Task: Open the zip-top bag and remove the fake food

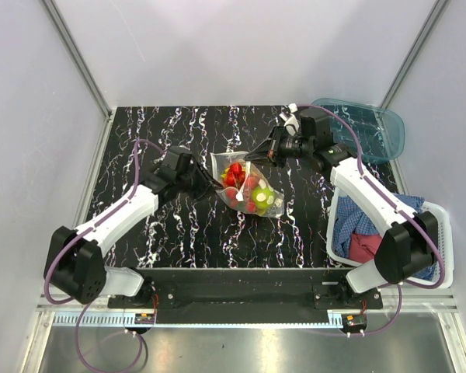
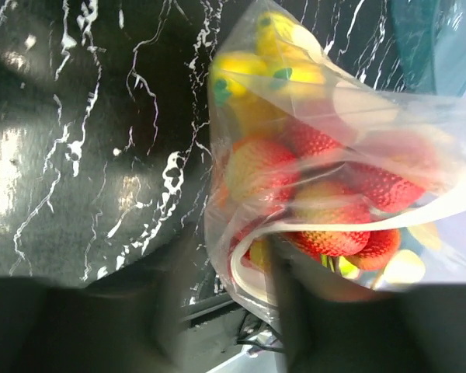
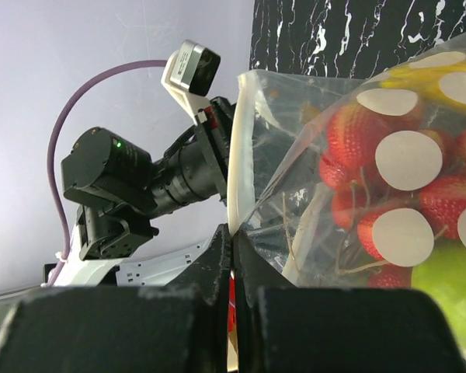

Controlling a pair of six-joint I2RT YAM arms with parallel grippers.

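The clear, floppy plastic zip-top bag (image 1: pixel 248 193) printed with pale round dots lies near the middle of the black, white-veined marble-patterned desk (image 1: pixel 163 128), between the two arms, with its far corner pulled up off the surface. The glossy plastic fake food (image 1: pixel 239 180) is all inside it: a cluster of red berries (image 3: pixel 356 148) fills the middle, a green round fruit (image 3: pixel 444 289) sits at the end towards the right arm, and a yellow banana (image 2: pixel 273 68) lies at the closed end of the bag in the left wrist view. The right gripper (image 3: pixel 232 247) reaches in from the far right and is closed tight on the bag's rim, the white zip strip (image 3: pixel 241 155) rising straight out from between its pressed-together fingertips. The left gripper (image 1: pixel 208 183) comes in low from the left at the bag's mouth; its dark fingers (image 2: pixel 295 311) stand apart with the curled zip edge lying in the gap between them, and in that blurred view they are not pressed together on the film. Well off to the far right, behind the right arm, a rigid teal translucent tray (image 1: pixel 373 128) rests on the desk's back corner. A white slatted basket (image 1: pixel 443 225) stands at the right edge beside the right arm's base, holding a blue cloth (image 1: pixel 365 220) and a red cloth (image 1: pixel 365 249).
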